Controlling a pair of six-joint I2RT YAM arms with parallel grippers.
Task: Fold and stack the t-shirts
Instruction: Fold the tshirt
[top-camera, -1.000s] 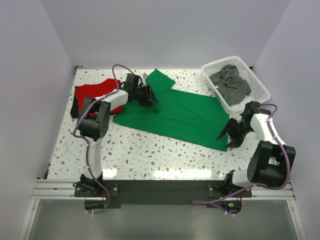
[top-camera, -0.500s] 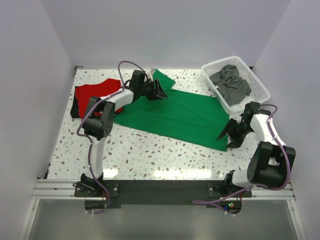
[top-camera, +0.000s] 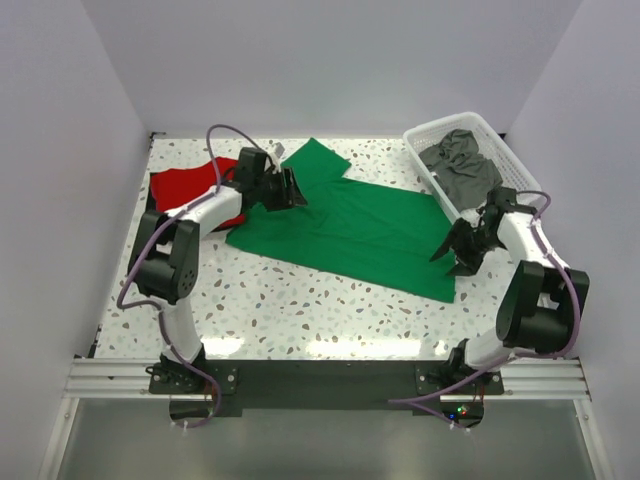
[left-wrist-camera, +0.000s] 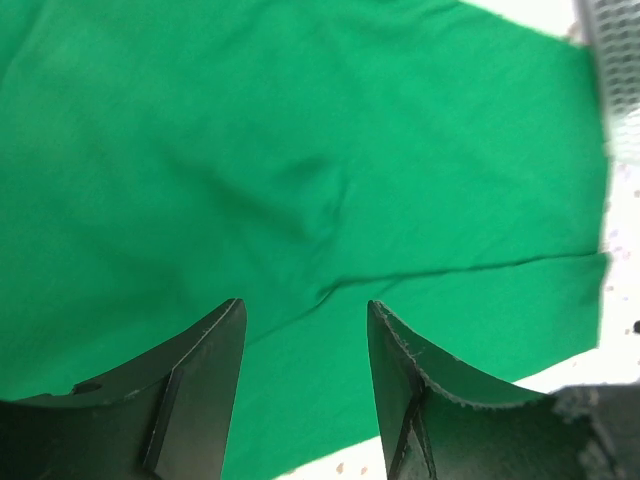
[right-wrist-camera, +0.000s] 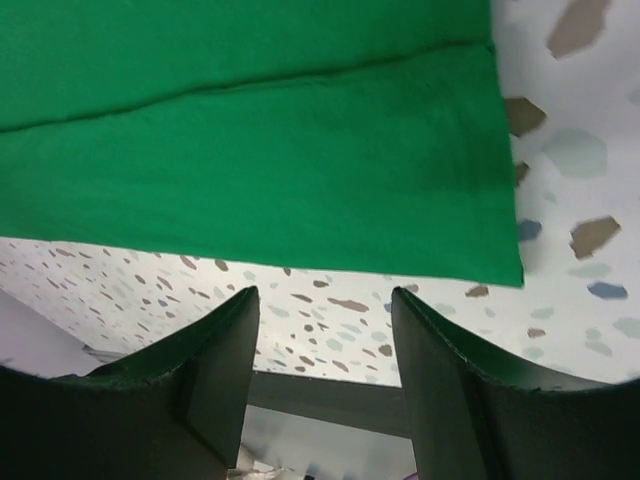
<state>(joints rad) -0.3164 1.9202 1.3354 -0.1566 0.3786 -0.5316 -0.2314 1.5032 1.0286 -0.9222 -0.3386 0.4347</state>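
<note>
**A:** Where does the bright green cotton t-shirt (top-camera: 350, 225) lie?

**B:** It is spread flat on the speckled white surface (top-camera: 300, 300), mid-table. The folded red t-shirt (top-camera: 185, 190) is on its left. The white plastic lattice basket (top-camera: 520, 172) on its right holds a crumpled dark grey t-shirt (top-camera: 460, 165). One green sleeve points to the far edge.

**A:** And the fingers?

**B:** The left fingers (left-wrist-camera: 200, 385) are spread apart with nothing between them, over the sleeve end of the green shirt. The right fingers (right-wrist-camera: 215, 370) are also parted and empty, above the hem corner. I cannot tell whether either pair touches the cloth.

**A:** How will it handle?

**B:** My judgement is light, limp knit with no stiffness. It will drape and drag rather than slide as a sheet, and a shallow pinch may lift only the top layer.

**A:** Where should it be gripped?

**B:** At edges and corners: the hem corner on the right, the shoulder or sleeve seam on the left. Both layers should be pinched together, and both ends lifted evenly so the fold line stays straight.
</note>
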